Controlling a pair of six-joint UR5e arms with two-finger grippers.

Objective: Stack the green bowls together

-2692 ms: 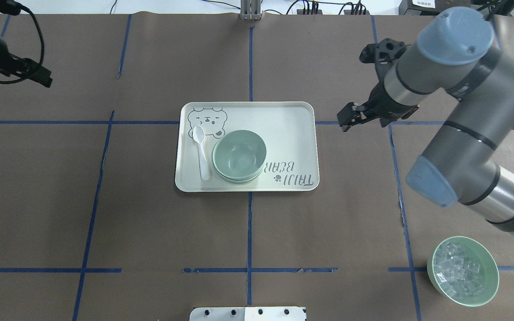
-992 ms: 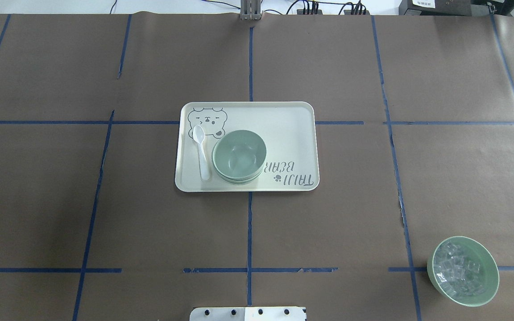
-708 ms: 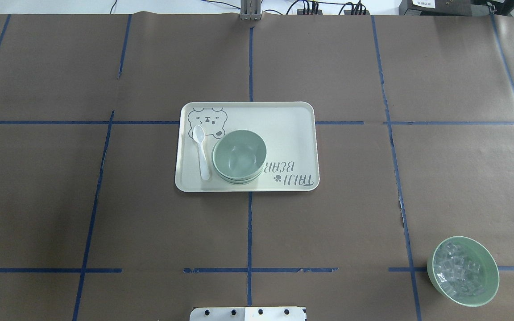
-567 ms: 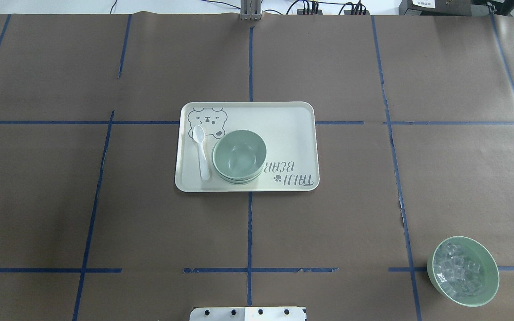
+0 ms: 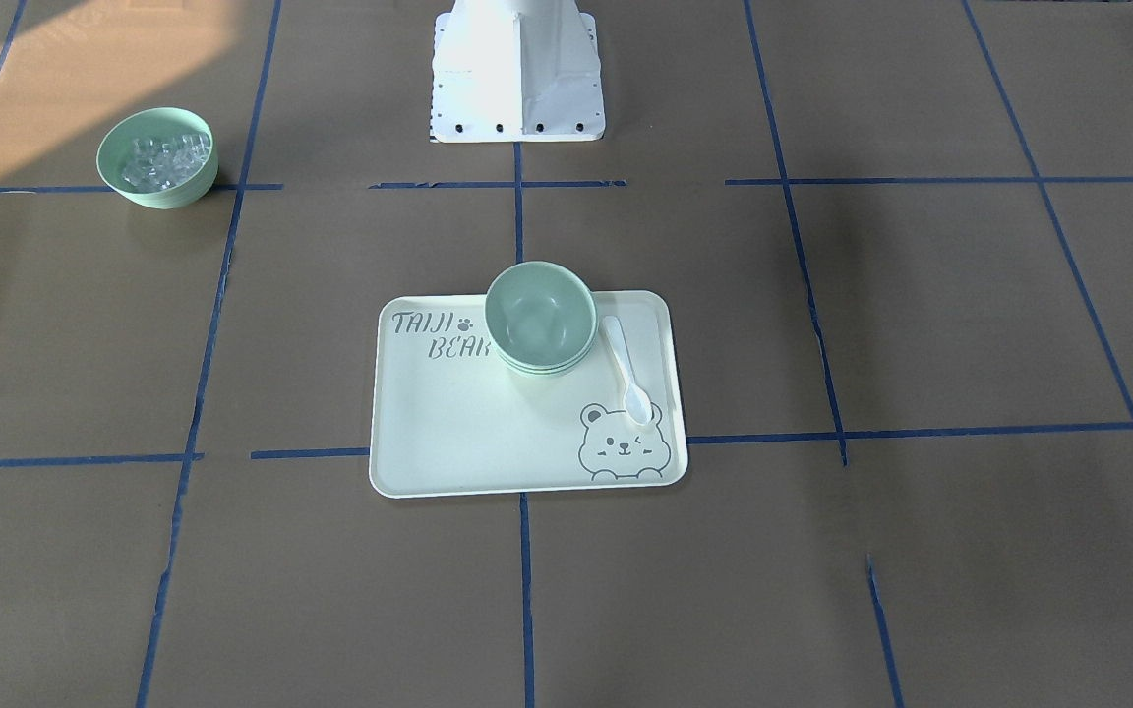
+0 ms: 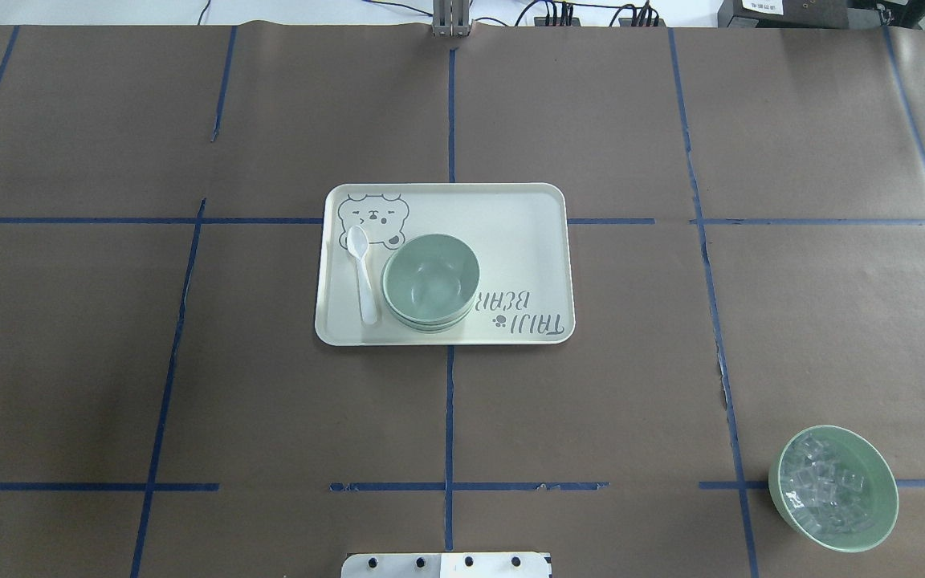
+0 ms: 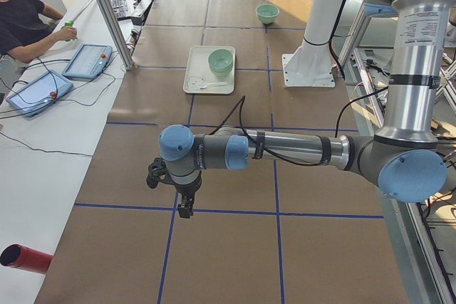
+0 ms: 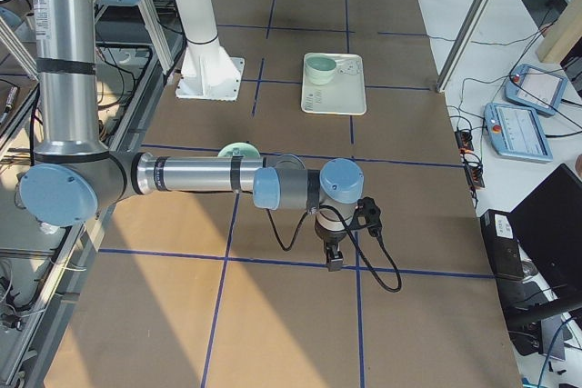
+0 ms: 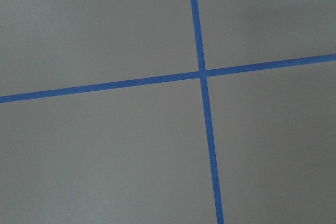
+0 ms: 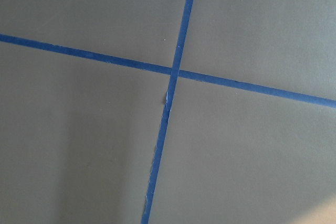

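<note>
The green bowls sit nested in one stack on the bear-printed tray, near its middle; they also show in the front view. I can make out three rims in the stack. My left gripper hangs over bare paper far from the tray, seen only in the left side view; I cannot tell if it is open. My right gripper hangs likewise at the other table end; I cannot tell its state. Both wrist views show only brown paper and blue tape.
A white spoon lies on the tray beside the stack. A green bowl of clear ice-like cubes stands near my right side. The robot's white base is at the table edge. An operator sits at the far side.
Both arms, seen at the upper corners of the overhead view 2.7 s ago, have left that view. The bowl stack, spoon and tray have not moved.
</note>
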